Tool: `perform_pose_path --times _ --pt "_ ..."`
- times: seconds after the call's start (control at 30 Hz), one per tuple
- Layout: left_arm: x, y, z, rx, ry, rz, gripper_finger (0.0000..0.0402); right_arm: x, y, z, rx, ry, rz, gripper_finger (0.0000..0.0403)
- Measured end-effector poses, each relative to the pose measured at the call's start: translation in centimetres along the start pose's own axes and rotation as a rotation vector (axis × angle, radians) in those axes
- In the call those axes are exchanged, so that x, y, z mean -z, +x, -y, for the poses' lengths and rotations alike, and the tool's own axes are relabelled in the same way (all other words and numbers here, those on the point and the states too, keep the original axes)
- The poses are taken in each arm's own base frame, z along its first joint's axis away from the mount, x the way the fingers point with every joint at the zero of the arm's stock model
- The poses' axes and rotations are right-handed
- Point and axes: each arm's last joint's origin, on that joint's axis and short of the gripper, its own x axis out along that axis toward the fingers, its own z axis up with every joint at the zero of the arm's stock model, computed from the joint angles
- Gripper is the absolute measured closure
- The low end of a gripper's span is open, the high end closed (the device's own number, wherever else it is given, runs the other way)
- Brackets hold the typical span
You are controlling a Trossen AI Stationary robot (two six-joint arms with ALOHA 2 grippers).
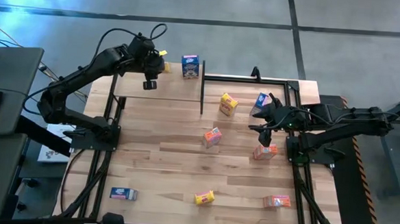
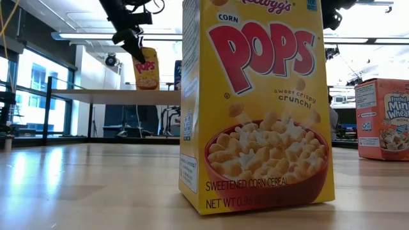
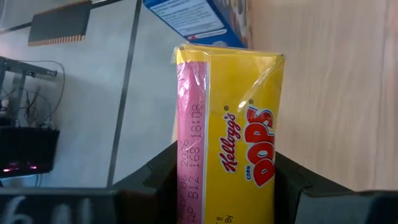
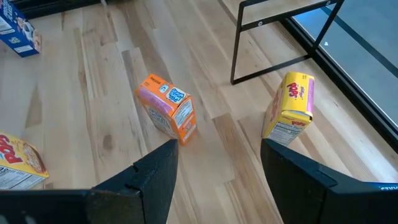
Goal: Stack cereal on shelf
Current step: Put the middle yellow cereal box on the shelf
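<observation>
1. Left gripper (image 3: pixel 224 186): its two dark fingers are clenched on a yellow Corn Pops box (image 3: pixel 239 137), a film-wrapped cardboard carton with a pink side panel. It is held at the middle of the shelf's far edge.
2. Shelf: a flat light-wood board framed by thin black metal posts, at the tabletop's far left corner. A blue cereal box (image 1: pixel 190 65) stands upright at its far edge, just beside the held carton.
3. Right gripper (image 4: pixel 217 168): fingers spread apart and empty, hovering over the right half of the tabletop (image 1: pixel 163 165).
4. Near it: an orange-red box (image 1: pixel 264 152) toward the right edge, an orange-red box with a pink face (image 4: pixel 168 109) at the tabletop's middle, a second yellow Corn Pops box (image 4: pixel 289 106), and a second blue box (image 1: pixel 261 101) near the far right corner.
5. Along the near edge: a third blue box (image 1: pixel 123 194), a third yellow Corn Pops box (image 2: pixel 255 102), and a Frosted Mini-Wheats box (image 2: pixel 383 118).
</observation>
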Motion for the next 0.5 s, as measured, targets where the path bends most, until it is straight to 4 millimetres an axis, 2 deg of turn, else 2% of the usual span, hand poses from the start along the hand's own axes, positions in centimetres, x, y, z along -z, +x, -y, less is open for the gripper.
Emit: perform_pose_path --times 0.5 --pt "-0.01 0.00 0.03 0.008 -0.010 0.006 0.0248 0.00 0.00 0.00 0.000 0.000 0.000 0.0180"
